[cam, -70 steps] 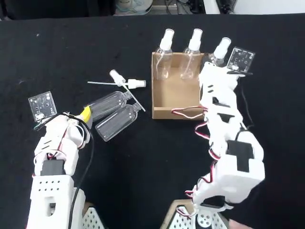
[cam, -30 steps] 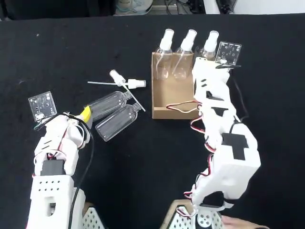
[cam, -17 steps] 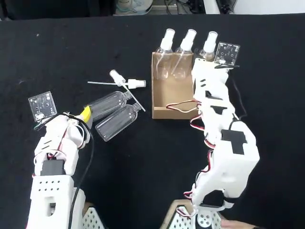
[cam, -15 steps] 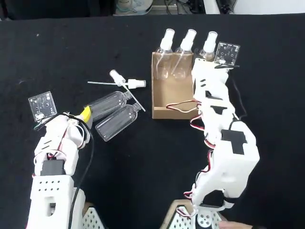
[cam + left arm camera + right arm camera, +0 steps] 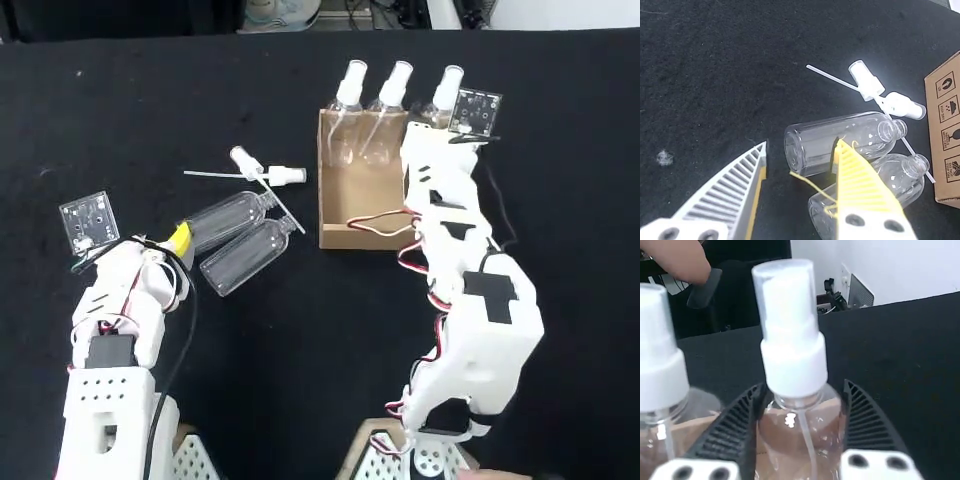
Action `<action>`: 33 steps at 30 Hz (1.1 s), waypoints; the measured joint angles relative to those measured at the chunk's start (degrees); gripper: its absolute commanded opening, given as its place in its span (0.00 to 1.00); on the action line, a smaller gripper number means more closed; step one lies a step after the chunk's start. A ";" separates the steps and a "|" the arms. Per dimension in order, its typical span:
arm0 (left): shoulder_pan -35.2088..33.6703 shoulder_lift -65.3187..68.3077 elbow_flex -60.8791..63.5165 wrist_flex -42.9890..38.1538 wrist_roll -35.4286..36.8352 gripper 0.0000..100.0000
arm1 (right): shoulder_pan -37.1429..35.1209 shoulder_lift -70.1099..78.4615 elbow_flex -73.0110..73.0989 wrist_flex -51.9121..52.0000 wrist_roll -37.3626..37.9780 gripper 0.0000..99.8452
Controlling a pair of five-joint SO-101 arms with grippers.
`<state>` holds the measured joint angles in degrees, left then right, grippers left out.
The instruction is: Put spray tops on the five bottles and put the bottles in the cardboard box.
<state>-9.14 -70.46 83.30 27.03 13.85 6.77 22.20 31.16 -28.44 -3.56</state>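
Opening the black jaws of the right gripper (image 5: pixel 804 386) around the shoulder of a clear plastic bottle capped with a white spray top (image 5: pixel 792 365), and letting it go upright at the right end of the open brown cardboard box (image 5: pixel 335 238), along the wall farthest from the arm bases. Noting a second capped clear bottle (image 5: pixel 385 115) just beside this one and a third capped clear bottle (image 5: pixel 345 120) next along, both standing upright in the same row. Holding the left gripper (image 5: pixel 801 144) over the black table (image 5: pixel 150 100) with its white and yellow jaws spread wide and gripping nothing, poised at the base end of an uncapped clear plastic bottle (image 5: pixel 840 140) lying on its side; contact with it: cannot tell. Recording another uncapped clear bottle (image 5: pixel 890 182) lying alongside and touching it, both with open necks toward the box. Logging a loose white spray top (image 5: pixel 865 80) and a second loose white spray top (image 5: pixel 905 105), long dip tubes crossed, lying on the table near those necks, left of the box and apart from it.
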 measured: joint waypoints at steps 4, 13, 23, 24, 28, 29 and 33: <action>0.00 0.00 0.00 0.00 0.00 0.21 | 0.00 0.00 0.00 0.00 0.00 0.24; 0.00 0.00 0.00 0.00 0.00 0.21 | 0.09 0.18 0.09 0.00 0.00 0.30; 0.00 0.00 0.00 0.00 0.00 0.21 | 0.09 -7.82 9.32 0.00 0.00 0.30; 0.00 0.00 0.00 0.00 0.00 0.21 | 0.09 -8.88 10.37 0.00 0.00 0.30; 0.00 0.00 0.00 0.00 0.00 0.21 | 0.09 -11.87 12.84 0.00 0.00 0.30; 0.00 0.00 0.00 0.00 0.00 0.21 | 0.09 -12.48 12.92 0.00 0.00 0.30; 0.00 0.00 0.00 0.00 0.00 0.21 | 0.09 -14.51 12.92 0.00 0.00 0.30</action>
<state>-9.14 -70.46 83.30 27.03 13.85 6.86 7.69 44.09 -28.44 -3.56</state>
